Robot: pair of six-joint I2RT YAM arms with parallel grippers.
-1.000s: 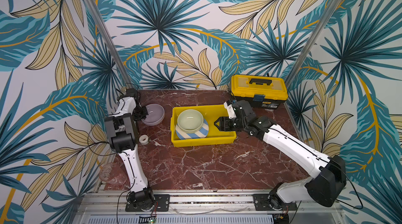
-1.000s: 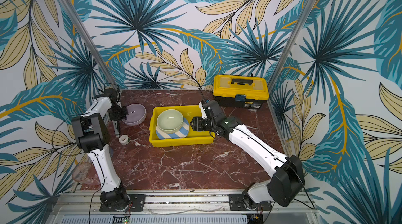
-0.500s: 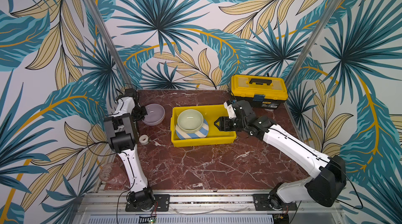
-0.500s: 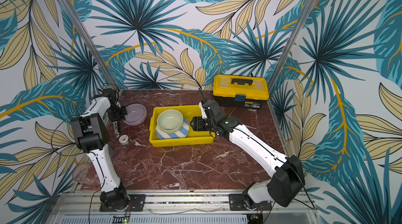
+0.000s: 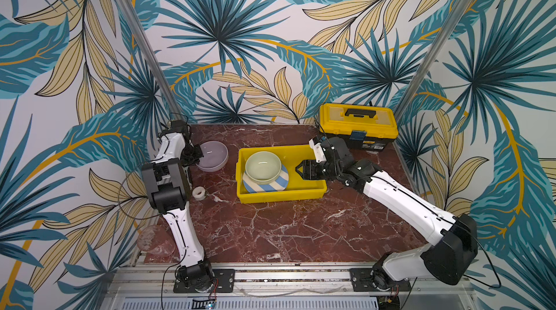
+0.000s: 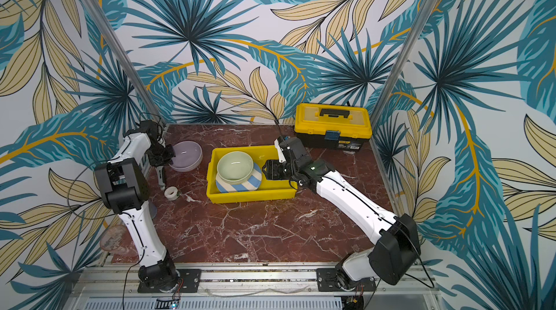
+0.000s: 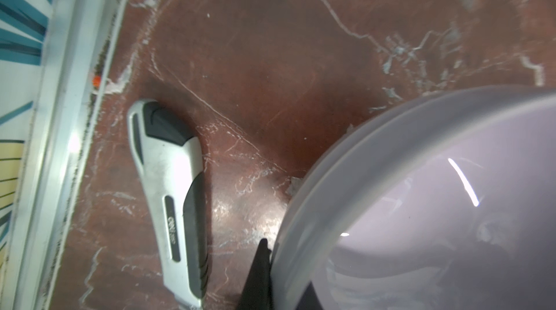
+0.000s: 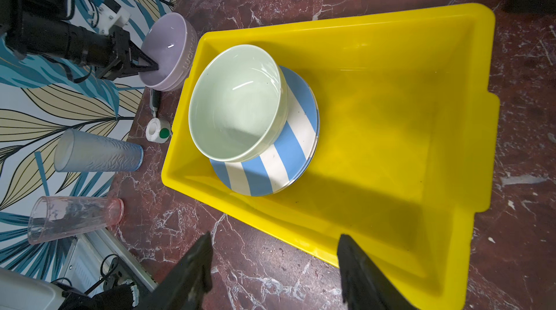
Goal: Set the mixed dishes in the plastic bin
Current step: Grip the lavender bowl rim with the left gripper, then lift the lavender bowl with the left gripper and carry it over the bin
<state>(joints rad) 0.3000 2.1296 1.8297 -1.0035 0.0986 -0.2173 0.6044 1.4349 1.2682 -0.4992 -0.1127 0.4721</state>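
Yellow bin [image 5: 279, 198] free on the right; green bowl [image 5: 262, 167], striped plate [image 5: 264, 188] block left.

lilac bowl [image 8: 168, 49] outer wall: raised letters "LUCK", rest hidden | utility knife [image 7: 168, 179] handle: small logo, unreadable | toolbox [image 5: 358, 126] front label: too small to read

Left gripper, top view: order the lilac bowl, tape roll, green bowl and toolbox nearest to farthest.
1. lilac bowl: its rim is in the left gripper.
2. tape roll: nearer the front, left side.
3. green bowl: in the bin.
4. toolbox: back right corner.
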